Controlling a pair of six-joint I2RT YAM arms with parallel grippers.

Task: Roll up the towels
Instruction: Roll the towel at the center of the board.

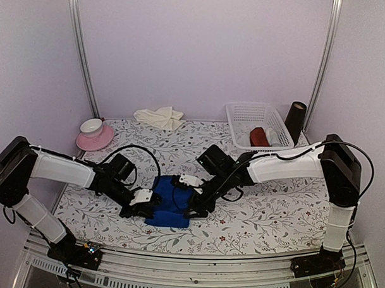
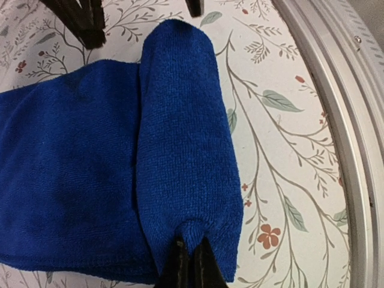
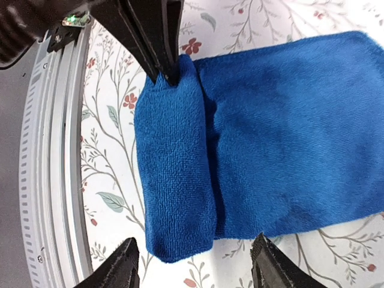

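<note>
Blue terry pinched tight between the pressed-together fingers [image 2: 180, 269] of the left gripper [image 2: 191, 264], right at one end of the rolled-over fold of the blue towel [image 2: 90, 168]. At the fold's other end, fingers [image 3: 123, 267] of the right gripper [image 3: 195, 267] spread wide, one to each side of the roll, clasping nothing. Rest of the towel flat and single-layered, stretching away from the fold toward the table's middle. Beneath it, a white floral tablecloth [image 2: 282, 150]; just past the fold, a narrow strip of bare cloth and then the metal rail [image 2: 336, 120] along the near edge. Wide open cloth to the left and right of the towel and behind it. Seen only from above: cream towel [image 1: 158, 117] crumpled by the back wall, well apart from the blue one; white bowl [image 1: 92, 126] on a pink plate at far left; white basket [image 1: 244, 114] at far right with the dark red roll [image 1: 259, 137] inside; a dark cylinder [image 1: 294, 121] upright just beside it; pale lilac walls [image 1: 202, 49] on three sides. Seen from the wrists and from overhead: the fold itself, mostly in plain view between both grippers.
</note>
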